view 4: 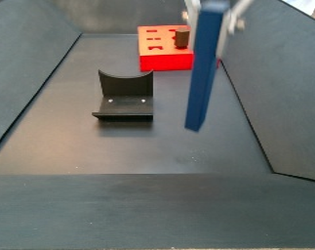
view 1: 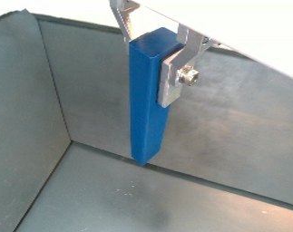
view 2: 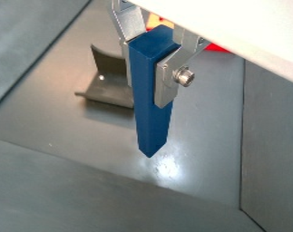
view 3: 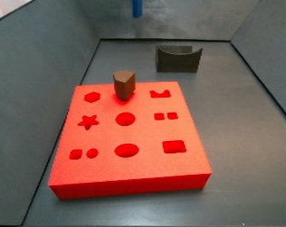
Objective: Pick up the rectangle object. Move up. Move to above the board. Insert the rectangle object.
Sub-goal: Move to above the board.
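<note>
My gripper (view 1: 155,62) is shut on the rectangle object (view 1: 149,100), a slim blue block that hangs upright from the silver fingers (view 1: 173,77). In a side view the block (view 4: 206,68) hangs in the air above the dark floor, nearer the camera than the board (view 4: 157,61) and to the right of the fixture. The gripper (view 4: 215,10) shows only at that view's top edge. The board (view 3: 148,133) is a thick red slab with shaped holes. Only the block's lower tip (view 3: 136,9) shows above it in the other side view.
A brown rounded peg (view 3: 122,84) stands in a hole near the board's back edge. The dark fixture (view 4: 123,96) stands on the floor left of the hanging block, also seen in a wrist view (view 2: 110,77). Sloped grey walls (view 1: 27,100) enclose the floor.
</note>
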Available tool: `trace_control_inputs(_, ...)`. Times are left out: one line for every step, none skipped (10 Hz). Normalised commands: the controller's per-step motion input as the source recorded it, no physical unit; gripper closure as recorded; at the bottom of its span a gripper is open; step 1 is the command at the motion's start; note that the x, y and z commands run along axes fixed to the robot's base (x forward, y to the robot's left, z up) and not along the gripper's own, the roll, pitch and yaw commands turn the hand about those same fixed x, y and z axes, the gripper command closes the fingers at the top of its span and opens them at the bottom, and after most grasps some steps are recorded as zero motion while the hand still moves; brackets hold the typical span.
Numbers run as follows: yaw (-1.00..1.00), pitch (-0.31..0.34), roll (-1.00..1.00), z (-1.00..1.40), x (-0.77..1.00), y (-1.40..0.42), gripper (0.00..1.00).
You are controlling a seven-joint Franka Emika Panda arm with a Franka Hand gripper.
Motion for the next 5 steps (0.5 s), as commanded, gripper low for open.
trace_control_inputs(0.02, 0.077, 0.01, 0.84, 0.16, -0.03, 1.00)
trace_control_inputs(0.02, 0.087, 0.03, 0.63, 0.08, -0.02, 1.00)
trace_control_inputs(0.02, 0.087, 0.04, 0.47, 0.05, -0.02, 1.00)
trace_control_inputs(0.02, 0.084, 0.05, 0.27, 0.02, -0.01, 1.00)
trace_control_inputs(1.00, 0.209, -0.07, 0.14, -0.01, -1.00, 1.00)
